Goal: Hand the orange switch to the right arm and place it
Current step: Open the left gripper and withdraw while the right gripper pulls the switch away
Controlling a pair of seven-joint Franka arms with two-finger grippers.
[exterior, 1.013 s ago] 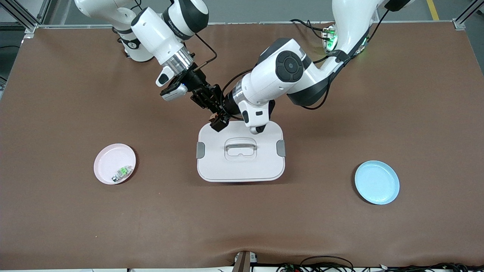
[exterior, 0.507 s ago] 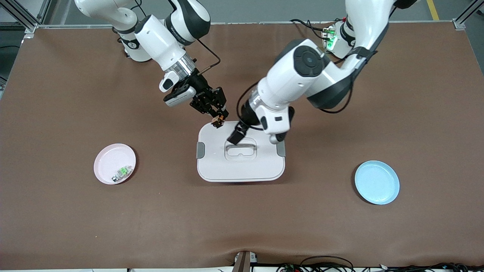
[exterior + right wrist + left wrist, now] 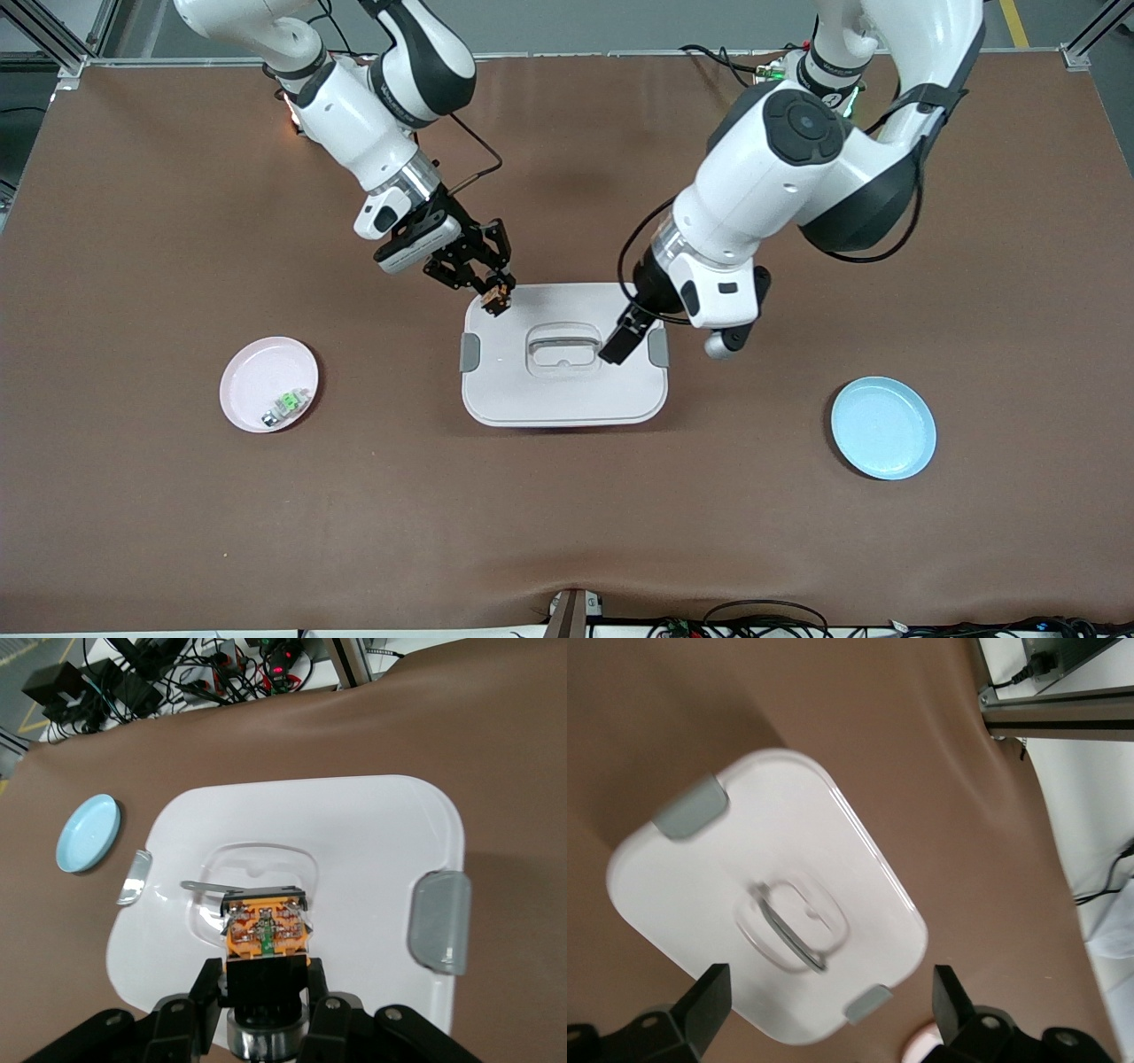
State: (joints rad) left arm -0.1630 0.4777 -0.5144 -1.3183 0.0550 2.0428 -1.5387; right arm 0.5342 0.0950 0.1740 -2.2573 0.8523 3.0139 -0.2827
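Both end effectors over white box (image 3: 567, 390); orange switch (image 3: 496, 297) in right (image 3: 493, 296).

**Materials and finishes on the table**

Matt brown cloth-like mat (image 3: 177, 532); glossy white plastic container lid (image 3: 563, 394) with matt grey clips (image 3: 469, 353); smooth plastic pink plate (image 3: 257, 372) and blue plate (image 3: 883, 428); orange switch (image 3: 265, 930) shows metal contacts.

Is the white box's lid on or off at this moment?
On: the white box sits closed, its lid flat with both gray latches at its ends.
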